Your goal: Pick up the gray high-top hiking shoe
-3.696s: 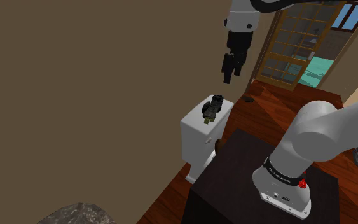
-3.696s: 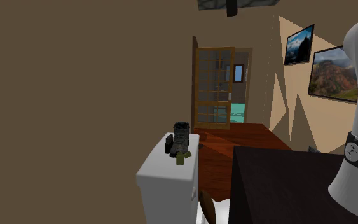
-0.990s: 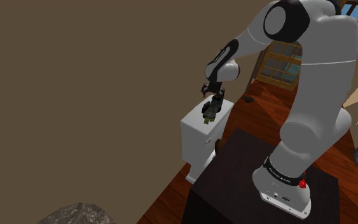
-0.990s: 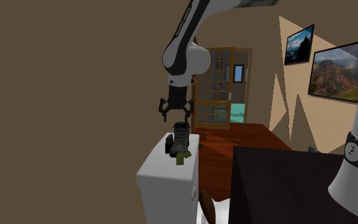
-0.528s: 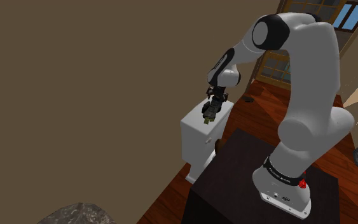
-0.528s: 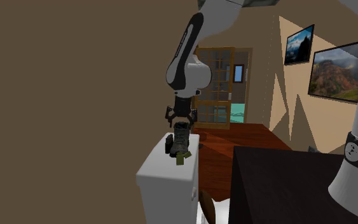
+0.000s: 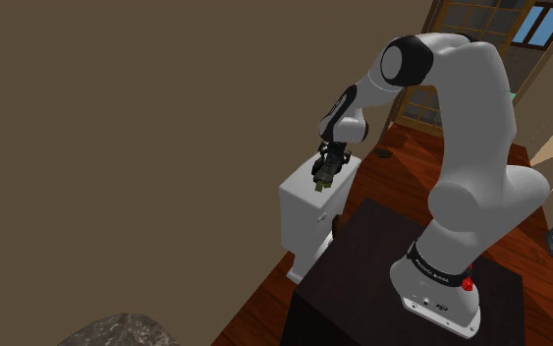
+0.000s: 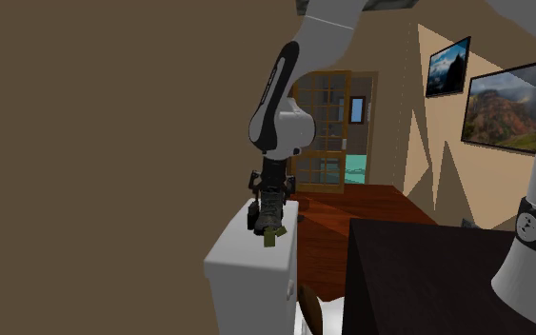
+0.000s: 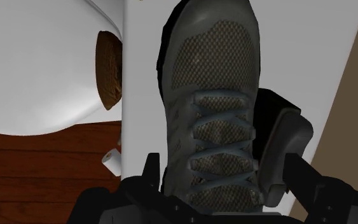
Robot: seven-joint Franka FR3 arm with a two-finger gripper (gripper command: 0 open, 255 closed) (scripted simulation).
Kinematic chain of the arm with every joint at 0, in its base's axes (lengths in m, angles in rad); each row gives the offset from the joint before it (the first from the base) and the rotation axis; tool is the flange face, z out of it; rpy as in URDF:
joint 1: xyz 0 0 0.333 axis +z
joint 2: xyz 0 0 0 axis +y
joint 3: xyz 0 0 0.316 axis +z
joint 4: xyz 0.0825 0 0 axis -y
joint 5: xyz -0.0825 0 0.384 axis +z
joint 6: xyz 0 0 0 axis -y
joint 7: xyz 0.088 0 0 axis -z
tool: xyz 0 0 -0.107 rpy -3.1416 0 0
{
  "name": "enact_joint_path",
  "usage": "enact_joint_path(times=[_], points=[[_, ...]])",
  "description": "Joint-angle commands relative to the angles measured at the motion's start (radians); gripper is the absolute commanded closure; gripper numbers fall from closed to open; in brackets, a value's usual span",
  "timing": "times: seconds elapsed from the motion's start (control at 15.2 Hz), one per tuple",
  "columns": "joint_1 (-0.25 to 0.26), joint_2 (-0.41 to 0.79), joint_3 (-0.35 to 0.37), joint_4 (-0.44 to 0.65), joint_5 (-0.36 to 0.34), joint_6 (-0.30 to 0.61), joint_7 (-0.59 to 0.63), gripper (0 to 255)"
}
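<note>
The gray shoe [image 9: 212, 95] stood upright on top of the white toilet tank [image 7: 304, 201]. The hand [image 9: 215, 162] hung low over the tank, fingers apart on either side of the laces, probably to close on the shoe.

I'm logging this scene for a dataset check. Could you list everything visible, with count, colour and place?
Toilet tank: one, white, shoulder view's middle.
Shoe: one, gray, laced, on the toilet tank.
Roll: one, white, on the wooden floor.
Door: one, wooden, glass-paned, far end.
Framed pictures: two, landscapes, second exterior view's right.
Rocky lump: one, grey, shoulder view's lower left.
Stand: one, dark, shoulder view's lower right.
Arm: one, white, dark joints, reaching from stand to tank.
Hand: one, black, open, astride the shoe.
</note>
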Motion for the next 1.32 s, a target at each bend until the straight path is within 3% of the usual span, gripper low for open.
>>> enact_joint_path(times=[0.0, 0.07, 0.66, 1.25], points=[[-0.002, 0.008, 0.003, 0.002, 0.002, 0.007, -0.001, 0], [-0.003, 0.009, 0.003, 0.003, 0.002, 0.007, -0.002, 255], [-0.002, 0.008, 0.003, 0.002, 0.002, 0.007, -0.001, 255], [0.027, -0.102, -0.034, -0.035, -0.022, -0.068, 0.018, 255]])
